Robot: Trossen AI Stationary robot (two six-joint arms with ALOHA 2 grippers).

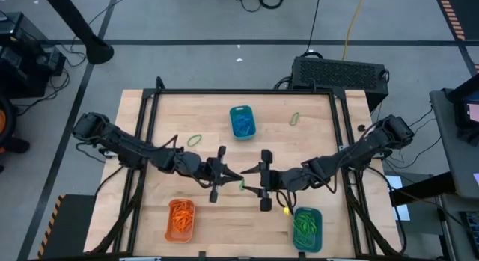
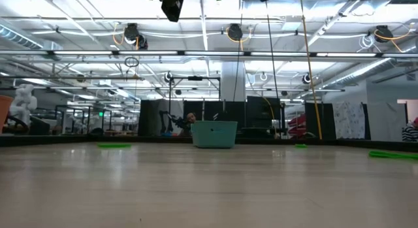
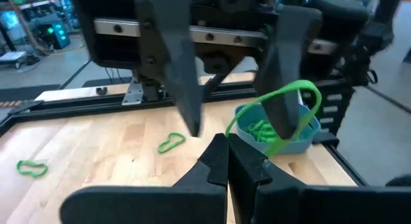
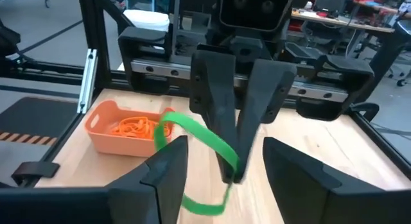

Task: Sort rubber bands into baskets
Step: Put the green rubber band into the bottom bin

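Above the middle of the table, a green rubber band (image 1: 242, 185) spans between my two grippers. My left gripper (image 3: 226, 139) is shut on it. My right gripper (image 4: 226, 144) faces it with its fingers half open, and one finger stands in the band's loop. An orange basket (image 1: 179, 218) holds orange bands, a far teal basket (image 1: 242, 121) holds blue ones, and a near teal basket (image 1: 307, 227) holds green ones. Three loose green bands (image 1: 194, 140) (image 1: 295, 119) lie flat on the wood. My left gripper pinches one stretch of the green band (image 4: 230, 165) between its two shut fingertips, coming nearly level from the table's left. The band is lifted clear of the table. My right gripper touches the band with one finger (image 3: 286, 115). The band's loop (image 3: 308, 95) runs round that finger's tip, and the other finger stands apart from it.
The black frame rails (image 1: 142, 134) run along the table's left, right and far sides. In the low view the far teal basket (image 2: 214, 133) stands mid-table, with green bands (image 2: 114, 146) (image 2: 392, 153) lying to either side. Bare wood lies between the baskets.
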